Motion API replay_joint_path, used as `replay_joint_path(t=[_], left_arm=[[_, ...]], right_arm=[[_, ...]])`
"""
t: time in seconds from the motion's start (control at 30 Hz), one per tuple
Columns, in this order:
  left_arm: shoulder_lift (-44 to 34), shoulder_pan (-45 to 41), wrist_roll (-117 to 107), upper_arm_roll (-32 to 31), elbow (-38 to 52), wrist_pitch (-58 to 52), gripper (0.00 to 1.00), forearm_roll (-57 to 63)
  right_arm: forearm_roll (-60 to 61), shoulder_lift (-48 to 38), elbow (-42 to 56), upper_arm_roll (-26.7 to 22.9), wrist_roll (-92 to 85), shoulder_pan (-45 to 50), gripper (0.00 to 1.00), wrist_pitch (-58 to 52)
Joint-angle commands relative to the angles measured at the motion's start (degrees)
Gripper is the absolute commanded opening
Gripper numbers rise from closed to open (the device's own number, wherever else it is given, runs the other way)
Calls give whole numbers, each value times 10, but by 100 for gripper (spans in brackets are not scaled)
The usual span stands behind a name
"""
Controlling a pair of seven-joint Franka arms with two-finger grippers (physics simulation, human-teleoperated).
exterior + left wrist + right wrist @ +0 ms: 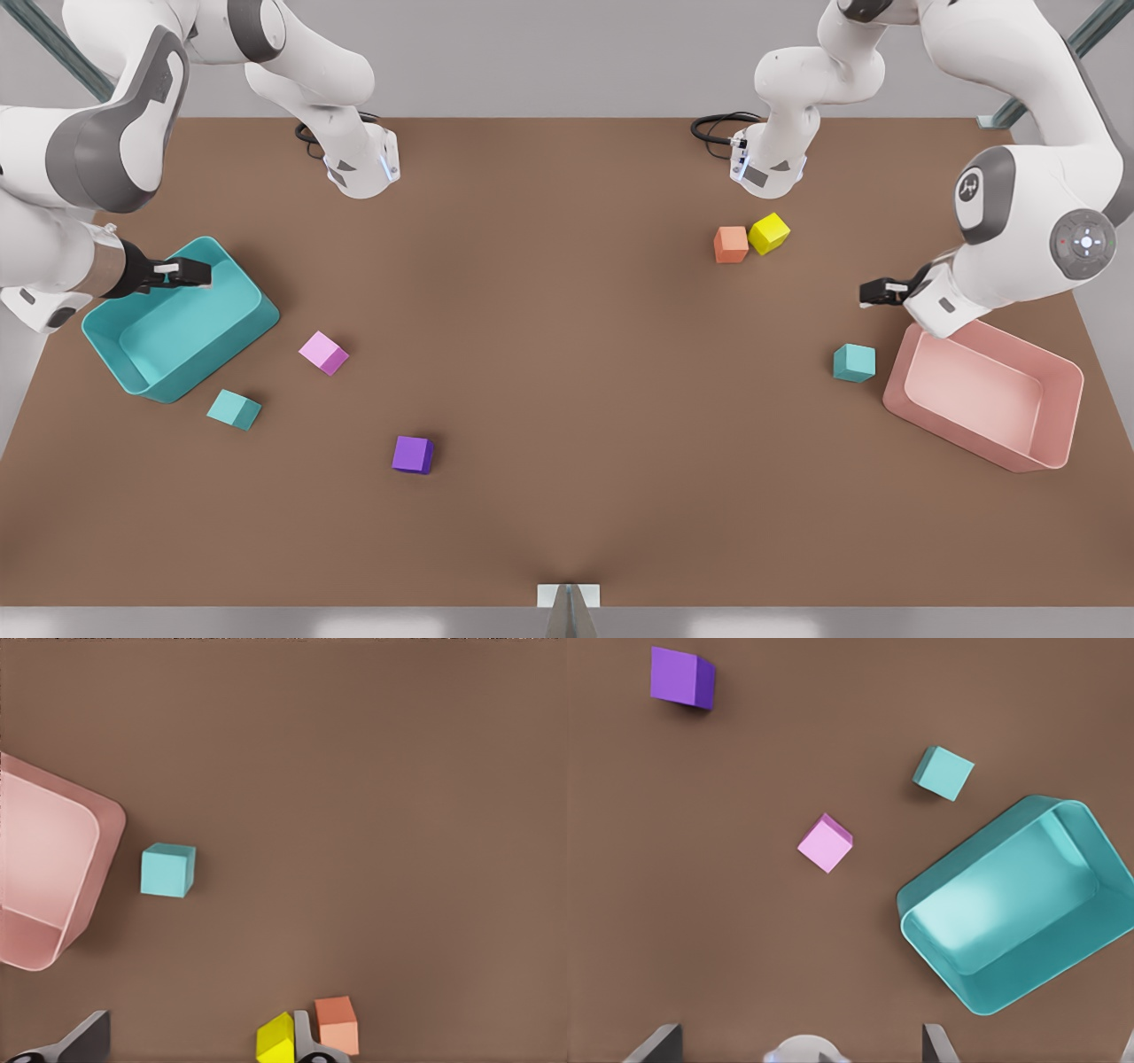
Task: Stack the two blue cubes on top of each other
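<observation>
1. The left hand (873, 292) hangs above the surface (567, 372) beside the pink bin (983, 394), fingers spread wide, holding nothing.
2. The right hand (190, 272) hovers over the teal bin (182, 321), also spread wide with nothing in it.
3. One blue cube (854, 362) sits just beside the pink bin; the other blue cube (234, 409) lies near the teal bin, well apart from the first.
4. A pink cube (323, 353), a purple cube (413, 454), an orange cube (731, 244) and a yellow cube (768, 233) rest on the surface.
</observation>
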Motion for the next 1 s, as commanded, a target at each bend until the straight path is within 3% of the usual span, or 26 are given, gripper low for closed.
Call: replay_joint_path(t=[0.0,0.07,0.17,0.27,0.4,0.77,0.97], left_arm=[[1,-1,2,0,1,1,100,1],[1,-1,3,0,1,1,100,1],[1,-2,2,0,1,1,100,1],[1,-1,3,0,1,1,100,1],[2,-1,3,0,1,1,100,1],[1,-1,3,0,1,1,100,0],[1,-1,2,0,1,0,100,0]], right_arm=[[-1,2,1,0,-30,0,100,-4],[-4,23,8,-1,-30,-11,100,11],[-25,142,5,-5,-18,-38,100,196],[-22,197,2,-4,14,-70,100,323],[-8,232,1,-4,86,-80,100,376],[36,243,-96,-3,139,-111,100,475],[56,204,-196,-1,121,-132,100,537]])
